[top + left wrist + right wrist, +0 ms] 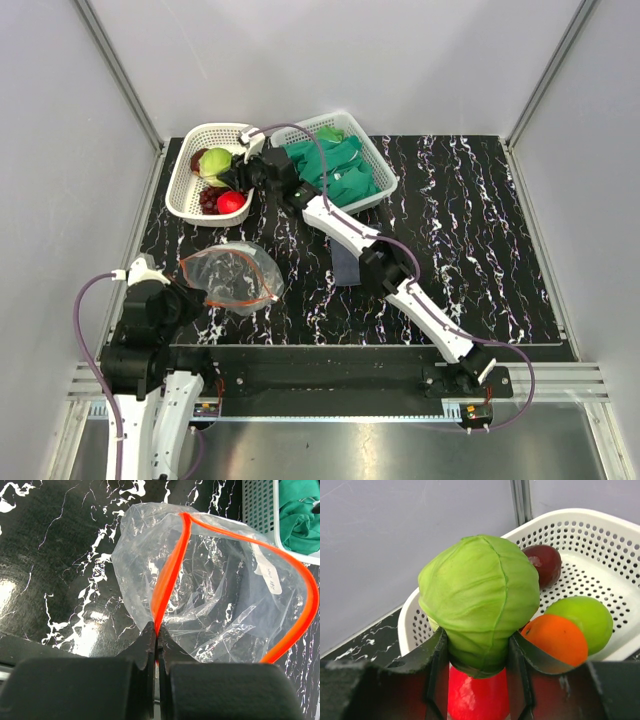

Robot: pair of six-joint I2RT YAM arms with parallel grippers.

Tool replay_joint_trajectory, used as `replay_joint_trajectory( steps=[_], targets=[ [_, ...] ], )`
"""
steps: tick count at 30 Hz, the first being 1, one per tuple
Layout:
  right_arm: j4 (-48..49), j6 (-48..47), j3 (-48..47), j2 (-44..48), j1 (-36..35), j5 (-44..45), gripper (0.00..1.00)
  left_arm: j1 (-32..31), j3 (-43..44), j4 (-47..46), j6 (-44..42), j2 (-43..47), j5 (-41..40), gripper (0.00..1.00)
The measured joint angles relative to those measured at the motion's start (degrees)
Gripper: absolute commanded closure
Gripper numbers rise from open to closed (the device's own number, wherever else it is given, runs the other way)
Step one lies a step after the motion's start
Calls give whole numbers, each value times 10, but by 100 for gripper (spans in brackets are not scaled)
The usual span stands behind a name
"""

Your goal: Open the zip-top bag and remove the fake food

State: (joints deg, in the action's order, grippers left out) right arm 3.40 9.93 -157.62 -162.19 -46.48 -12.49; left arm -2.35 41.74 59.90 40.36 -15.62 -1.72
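**near edge, left.** the left arm [150, 335] sits folded close over its base, elbow drawn up and wrist turned towards the table's middle. we see the left gripper [156, 630] with its jaws pressed fully together, pinching the orange-red zip strip [170, 575] of the zip-top bag [225, 605]. the bag rests on the black marbled table [480, 230] just ahead of that gripper, at the near left. its mouth gapes, and the strip's two halves spread apart into a wide loop.

**near edge, right, to mid-table.** the right arm [400, 285] stretches out long and low from its base, running diagonally across the table towards the far left. it passes over a dark grey-blue cloth [345, 268] lying flat near the table's middle.

**far left.** the right gripper [477, 650] hangs over the white basket [185, 195], its jaws partly spread and clasping the pale green cabbage [480, 595] by its lower part on both sides. in the wrist view we note the red tomato [477, 695] directly under the cabbage. to the right of the jaws the orange [555, 637] touches the green apple [590, 615], and the dark red apple [547, 562] lies farther back in the same basket.

**far centre.** a second white basket [380, 180] stands just beside the first and holds crumpled green cloths [335, 165].
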Motion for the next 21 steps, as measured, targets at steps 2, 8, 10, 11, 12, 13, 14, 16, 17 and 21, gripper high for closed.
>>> replay_joint_trajectory(
  steps=[2, 8, 10, 11, 12, 13, 14, 16, 17, 21],
  targets=[
    [26, -5, -3, -15, 0, 3, 26, 2, 0, 0, 0, -4, 0, 100],
    [62, -11, -16, -39, 1, 16, 0, 9, -1, 0, 0, -11, 1, 100],
    [76, -14, -19, -39, 1, 21, 0, 12, -1, 0, 0, -16, 3, 100],
    [79, -16, -22, -39, 1, 23, 0, 14, -1, 0, 0, -18, 4, 100],
    [84, -17, -24, -39, 1, 25, 0, 14, -1, 0, 0, -19, 4, 100],
    [91, -18, -27, -39, 2, 27, 0, 15, -1, 0, 0, -20, 5, 100],
    [95, -19, -29, -38, 2, 30, 0, 15, -1, 0, 0, -20, 5, 100],
    [104, -20, -29, -38, 2, 35, 0, 16, -1, 0, 0, -20, 5, 100],
    [104, -20, -29, -38, 3, 35, 0, 16, -1, 0, 0, -20, 5, 100],
    [101, -16, -26, -35, 6, 34, 0, 16, -1, 0, -1, -20, 5, 100]
  ],
)
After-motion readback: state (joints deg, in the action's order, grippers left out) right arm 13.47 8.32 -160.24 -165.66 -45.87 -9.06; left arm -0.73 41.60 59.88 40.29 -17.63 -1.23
